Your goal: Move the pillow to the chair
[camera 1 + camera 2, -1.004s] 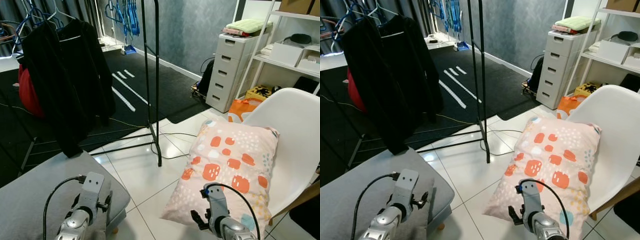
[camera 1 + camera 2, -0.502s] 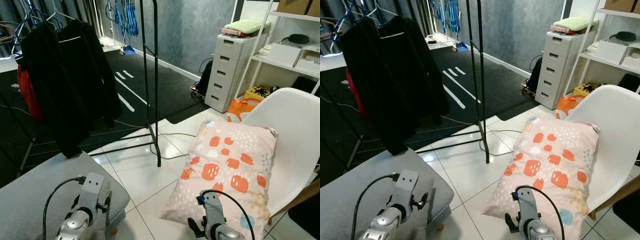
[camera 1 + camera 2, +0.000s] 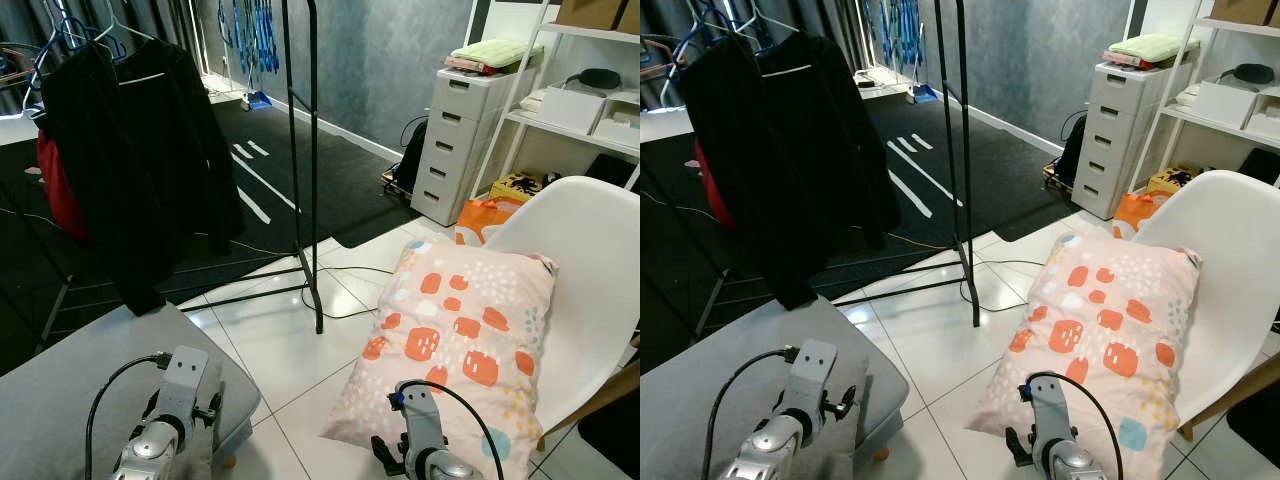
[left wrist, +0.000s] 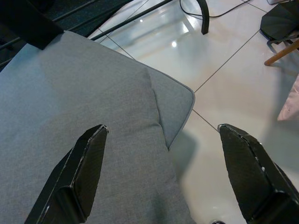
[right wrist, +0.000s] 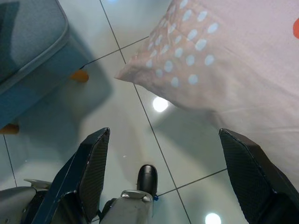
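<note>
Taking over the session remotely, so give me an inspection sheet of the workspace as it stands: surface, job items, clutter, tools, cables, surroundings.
Surface: glossy white tile floor.
Job's things: patterned pillow leaning on the white chair, its lower corner hanging over the floor.
Clutter: orange bag by the drawer unit.
Tools: left tool open above the grey cushion; right tool open, holding nothing, near the pillow's corner.
Cables: black cable on the floor by the clothes rack.
Surroundings: hanging black garments, shelving.

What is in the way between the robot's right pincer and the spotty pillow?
Nothing visible. The right pincer is open, with the pillow just ahead and only bare floor tile in the gap. The pillow already leans on the white chair.
</note>
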